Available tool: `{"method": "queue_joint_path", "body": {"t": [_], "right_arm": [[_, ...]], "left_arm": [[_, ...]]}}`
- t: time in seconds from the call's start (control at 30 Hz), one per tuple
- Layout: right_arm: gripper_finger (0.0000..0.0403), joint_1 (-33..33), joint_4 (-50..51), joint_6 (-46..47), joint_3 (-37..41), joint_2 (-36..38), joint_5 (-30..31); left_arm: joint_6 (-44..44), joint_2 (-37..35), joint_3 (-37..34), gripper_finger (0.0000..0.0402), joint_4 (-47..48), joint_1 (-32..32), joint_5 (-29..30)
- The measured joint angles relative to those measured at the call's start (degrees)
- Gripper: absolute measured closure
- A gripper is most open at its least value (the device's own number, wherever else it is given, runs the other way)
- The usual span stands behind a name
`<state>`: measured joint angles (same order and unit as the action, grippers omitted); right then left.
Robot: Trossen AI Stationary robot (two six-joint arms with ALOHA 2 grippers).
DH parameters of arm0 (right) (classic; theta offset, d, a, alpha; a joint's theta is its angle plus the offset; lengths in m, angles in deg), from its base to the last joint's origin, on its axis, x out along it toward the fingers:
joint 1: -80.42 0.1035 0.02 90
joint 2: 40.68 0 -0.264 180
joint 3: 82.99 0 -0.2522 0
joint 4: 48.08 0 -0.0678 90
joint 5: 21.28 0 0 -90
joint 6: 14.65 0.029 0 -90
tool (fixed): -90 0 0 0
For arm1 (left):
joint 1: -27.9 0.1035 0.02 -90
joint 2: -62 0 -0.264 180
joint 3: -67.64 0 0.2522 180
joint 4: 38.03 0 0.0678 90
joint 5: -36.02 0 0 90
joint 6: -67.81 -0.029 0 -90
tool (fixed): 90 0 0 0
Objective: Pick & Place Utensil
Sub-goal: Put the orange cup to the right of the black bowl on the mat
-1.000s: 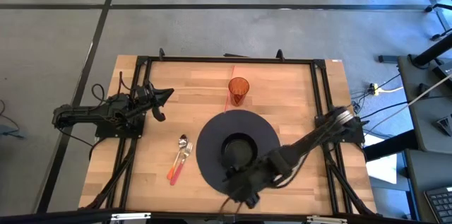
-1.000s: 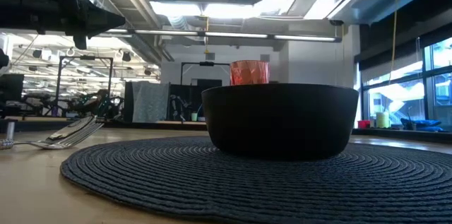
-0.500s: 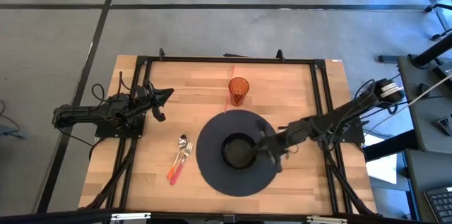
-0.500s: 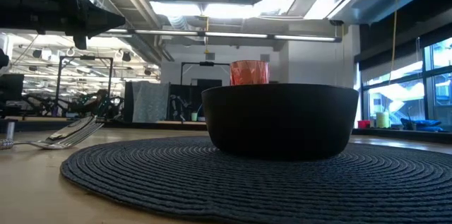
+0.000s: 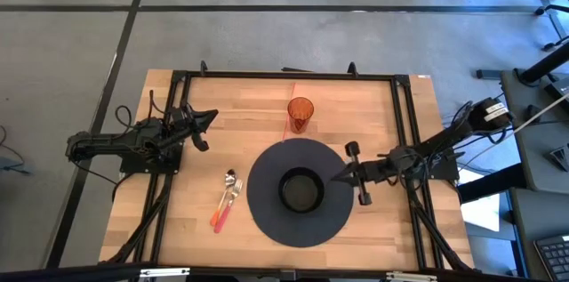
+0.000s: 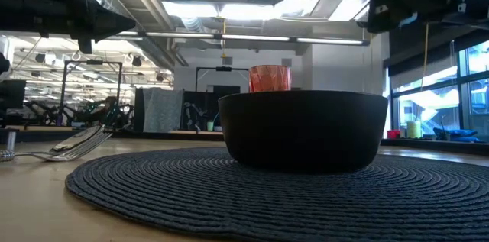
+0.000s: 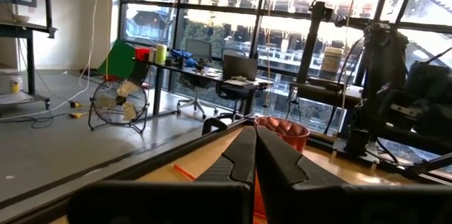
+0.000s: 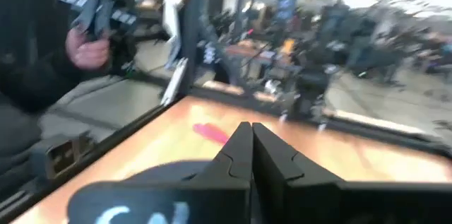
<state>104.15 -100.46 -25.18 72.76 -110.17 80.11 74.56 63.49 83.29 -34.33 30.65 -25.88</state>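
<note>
Wooden butcher-block surface [image 5: 267,108] inside a black frame carries everything. Big round dark woven placemat [image 5: 298,191] sits centre-front, w/ a black round bowl [image 5: 300,190] on its middle; the low view shows the bowl's wall standing well above the mat. Translucent orange plastic cup [image 5: 300,113] stands just behind the mat, apart from it.

Right arm reaches in from the right edge; right gripper [image 5: 340,175] hovers over the mat's right rim, jaws closed, nothing in them. Left gripper [image 5: 212,117] waits near the left-back part of the surface, jaws also closed & empty.

Task items: metal spoon [image 5: 228,186] and fork w/ pink-orange handle [image 5: 224,209] lie touching, side by side, just left of the mat, heads toward the back, untouched.

Risks, as I judge them:
- Closed jaws can't pick; they need to open before descent or they'll just shove the utensils.
- Spoon & fork touch, so a pinch may catch both, or drag one and skew the other.
- Thin, flat metal on wood: jaws may slip off or scrape the surface.
- Right arm crossing over bowl & mat may clip the bowl's rim; the left arm is nearer the utensils.
- Cup is tall, prob. light, so a swing near it could tip it.
</note>
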Motion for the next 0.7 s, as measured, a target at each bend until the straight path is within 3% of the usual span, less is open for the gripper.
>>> {"method": "queue_joint_path", "body": {"t": [0.17,0.33,0.53,0.7], "right_arm": [[0.0399,-0.89,-4.40,0.03,2.92,-0.02,2.15],[0.0399,-2.56,-4.25,3.97,5.56,-0.11,9.32],[0.0400,-6.10,-3.08,9.50,8.41,-0.11,9.58],[0.0401,-7.50,-5.42,6.16,9.45,2.05,9.63]], "left_arm": [[0.02,0.00,0.00,0.0398,-0.02,0.00,0.00],[0.02,0.00,0.00,0.0398,-0.03,0.00,0.89],[0.02,0.00,0.00,0.0398,-0.02,0.00,0.94],[0.02,0.00,0.00,0.0398,-0.02,0.00,0.96]]}}
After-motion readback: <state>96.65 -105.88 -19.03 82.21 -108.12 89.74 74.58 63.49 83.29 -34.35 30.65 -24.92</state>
